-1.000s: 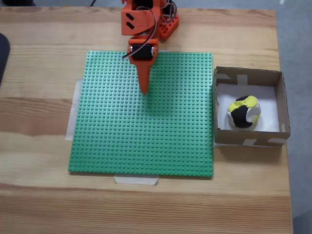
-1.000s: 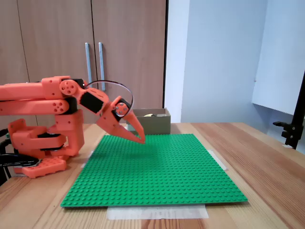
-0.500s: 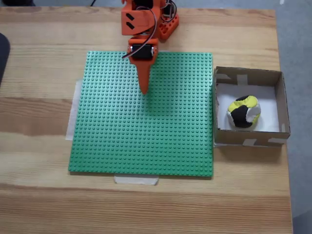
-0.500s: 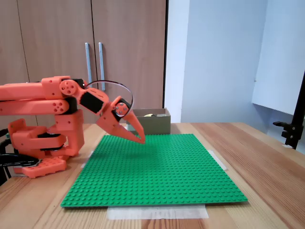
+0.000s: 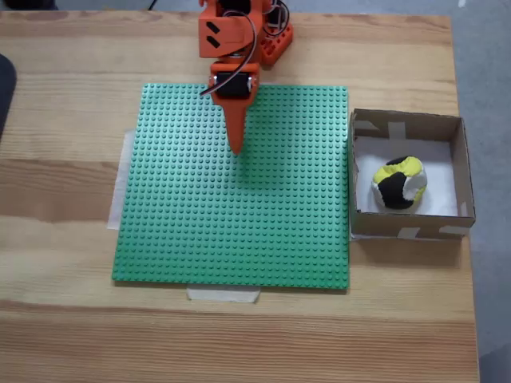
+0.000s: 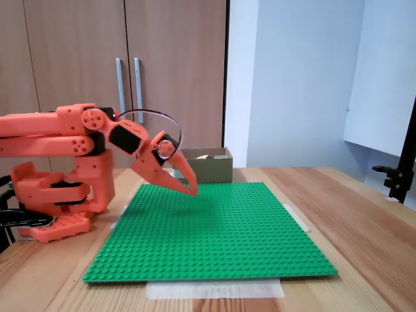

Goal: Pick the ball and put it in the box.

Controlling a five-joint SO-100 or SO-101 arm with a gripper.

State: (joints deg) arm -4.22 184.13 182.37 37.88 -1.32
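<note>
The yellow, black and white ball (image 5: 398, 183) lies on the white floor inside the brown cardboard box (image 5: 403, 126), at the right of the table in a fixed view from above. In a fixed view from the side the box (image 6: 209, 168) stands far back, with a sliver of the ball (image 6: 203, 156) over its rim. My orange gripper (image 5: 235, 148) is shut with nothing in it, its tip pointing down over the far part of the green studded baseplate (image 5: 239, 223). From the side the gripper (image 6: 192, 190) hovers just above the baseplate (image 6: 214, 234), well apart from the box.
The arm's orange base (image 6: 55, 208) sits at the table's far edge as seen from above. Pale tape (image 5: 223, 294) holds the baseplate to the wooden table (image 5: 72, 120). Wooden cupboard doors (image 6: 123, 65) stand behind. A black stand (image 6: 403, 169) rises at the right.
</note>
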